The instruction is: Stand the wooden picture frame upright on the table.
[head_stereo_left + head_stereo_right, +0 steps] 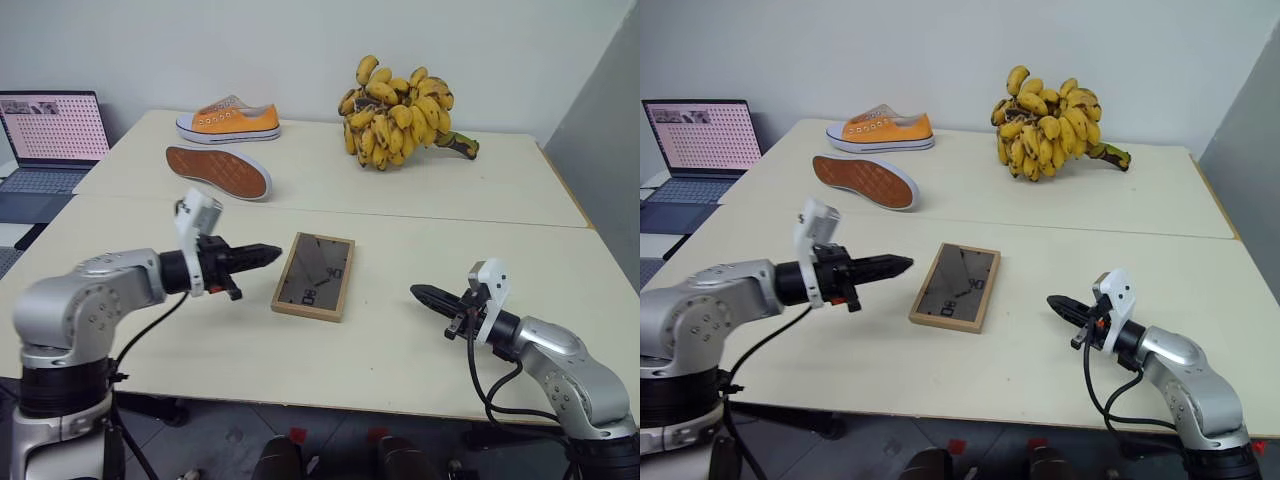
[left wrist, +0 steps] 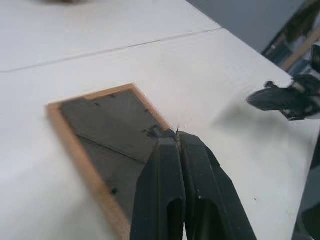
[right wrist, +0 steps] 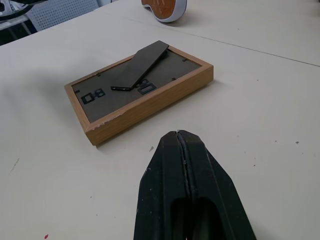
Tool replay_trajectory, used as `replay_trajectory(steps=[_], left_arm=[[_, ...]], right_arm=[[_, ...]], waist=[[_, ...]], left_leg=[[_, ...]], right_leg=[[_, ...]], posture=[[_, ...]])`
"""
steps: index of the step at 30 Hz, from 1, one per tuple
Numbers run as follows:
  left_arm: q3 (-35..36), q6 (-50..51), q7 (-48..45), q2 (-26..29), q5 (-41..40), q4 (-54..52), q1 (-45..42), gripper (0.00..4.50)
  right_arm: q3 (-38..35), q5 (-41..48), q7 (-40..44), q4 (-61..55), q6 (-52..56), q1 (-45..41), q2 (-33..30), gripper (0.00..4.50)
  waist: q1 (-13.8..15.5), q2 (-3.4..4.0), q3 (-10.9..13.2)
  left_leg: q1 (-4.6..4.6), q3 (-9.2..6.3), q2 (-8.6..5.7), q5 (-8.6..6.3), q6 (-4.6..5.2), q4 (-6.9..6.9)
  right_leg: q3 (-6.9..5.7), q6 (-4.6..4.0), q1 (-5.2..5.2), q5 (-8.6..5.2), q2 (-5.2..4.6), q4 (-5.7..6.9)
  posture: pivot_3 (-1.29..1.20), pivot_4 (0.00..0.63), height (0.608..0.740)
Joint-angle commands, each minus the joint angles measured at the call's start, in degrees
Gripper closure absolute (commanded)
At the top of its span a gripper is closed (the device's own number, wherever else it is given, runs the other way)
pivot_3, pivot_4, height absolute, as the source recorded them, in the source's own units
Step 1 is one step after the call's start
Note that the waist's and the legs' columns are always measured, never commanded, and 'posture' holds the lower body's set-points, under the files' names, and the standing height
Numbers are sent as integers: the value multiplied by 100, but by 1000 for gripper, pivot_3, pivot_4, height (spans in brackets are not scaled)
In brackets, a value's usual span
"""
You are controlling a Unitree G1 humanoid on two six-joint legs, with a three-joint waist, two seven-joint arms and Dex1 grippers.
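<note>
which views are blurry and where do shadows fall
Left wrist view: the wooden picture frame looks soft, and the right gripper casts a faint shadow on the table. Right wrist view: the frame is sharp, the near fingers too.

A plain white wall (image 1: pixel 300 50) ran across the top. A grey panel (image 1: pixel 600 130) stood at upper right; an open laptop (image 1: pixel 50 140) sat at far left.

A lab-like test room: bare white wall (image 1: pixel 250 50), open laptop (image 1: pixel 45 150) beside a plain table (image 1: pixel 420 350) of odd props.
</note>
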Motion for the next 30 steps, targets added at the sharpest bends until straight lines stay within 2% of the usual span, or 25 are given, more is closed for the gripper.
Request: replay_trajectory(steps=[1, 7, 11, 17, 19, 22, 30], left_arm=[[-188, -385, -414, 492, 240, 349, 293, 4462], [-1066, -1419, -1626, 1180, 825, 1063, 639, 4462], [-1354, -1611, -1700, 930, 1055, 1959, -40, 3762], [-1616, -1683, -1861, 638, 1235, 2531, -602, 2529], [-1852, -1650, -1951, 542, 1364, 2724, -728, 2092], [-2292, -1142, -1962, 322, 1584, 3339, -1166, 2032], [-2502, -755, -2142, -248, 1818, 4850, -2138, 2032]], right_arm=[[-40, 1, 54, -47, -145, -67, -3, 4500], [-18, -135, 106, -45, -158, -101, -76, 4500], [-62, -229, 52, -29, -175, -106, -111, 4500], [-97, -257, 17, -84, -195, -25, -121, 4500], [23, -547, -77, -16, -331, -28, -172, 4500], [254, -1181, -340, 320, -632, -233, -204, 4500], [1083, -2496, -564, 1445, -1706, -987, -78, 4500]], waist=[[-28, 3, 2], [-29, 8, 5], [20, 7, 7], [18, 6, 7], [8, 7, 7], [13, 7, 7], [-16, 7, 8]], left_leg=[[0, 1, 0, 0, 0, -2], [-1, 1, 1, 0, 0, -11], [-2, 1, 0, 0, 0, -9], [-8, 4, 1, 1, 1, -9], [-17, 2, 1, 0, 1, -9], [-19, -1, 1, 0, 1, -9], [-22, -4, 0, 2, 4, 19]], right_leg=[[1, -4, -2, 0, 0, 0], [-2, -15, -8, -2, 0, 2], [-3, -13, -9, -4, 0, 3], [-1, -14, -13, -3, 2, 4], [-3, -17, -22, -3, 3, 9], [-5, -19, -26, -4, 3, 21], [-7, -17, -27, -5, 8, 38]], posture=[[0, 150, 740], [0, 150, 740], [0, 150, 740], [0, 150, 740], [0, 150, 740], [0, 150, 740], [0, 150, 740]])
